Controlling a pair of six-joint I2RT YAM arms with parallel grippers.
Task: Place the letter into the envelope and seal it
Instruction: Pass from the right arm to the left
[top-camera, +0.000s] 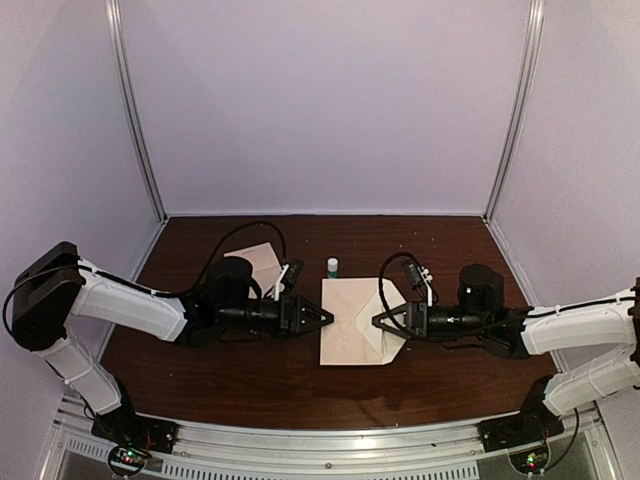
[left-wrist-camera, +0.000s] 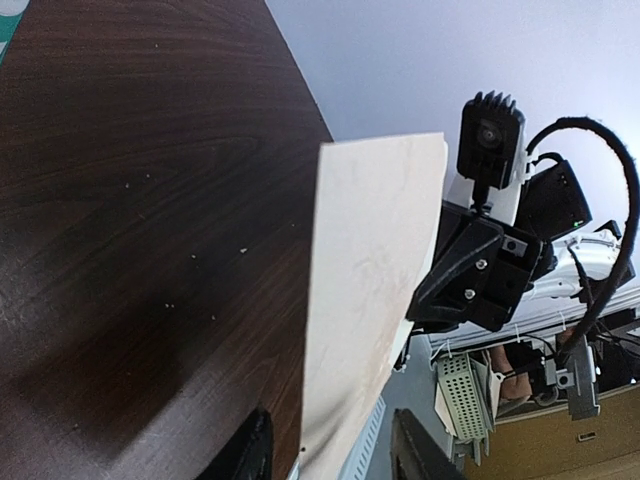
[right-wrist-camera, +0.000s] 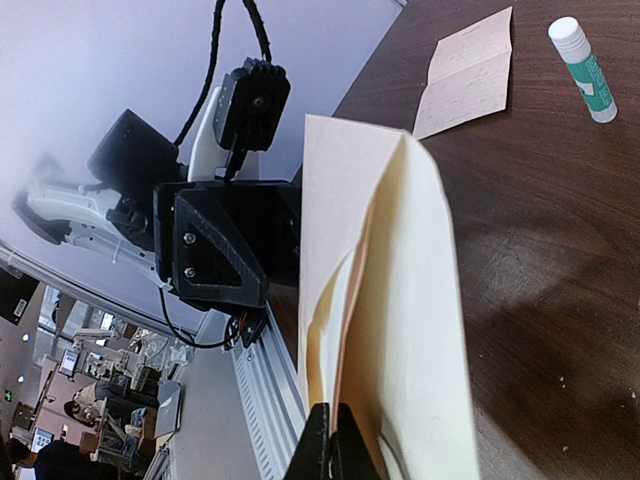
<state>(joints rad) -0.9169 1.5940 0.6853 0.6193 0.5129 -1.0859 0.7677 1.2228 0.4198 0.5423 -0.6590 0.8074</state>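
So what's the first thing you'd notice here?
The small pale beige-pink paper envelope in the middle of the dark wooden table, caught between two black robot grippers: the right gripper pinches one edge, the left gripper gapes around the other. Behind it sits a little white-and-green glue stick.

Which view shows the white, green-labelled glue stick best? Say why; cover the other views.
Right wrist: the white, green-labelled glue stick appears large and sharp, cap and label distinct. Top external shows it tiny, without detail. Left wrist catches at most a cropped scrap in its corner.
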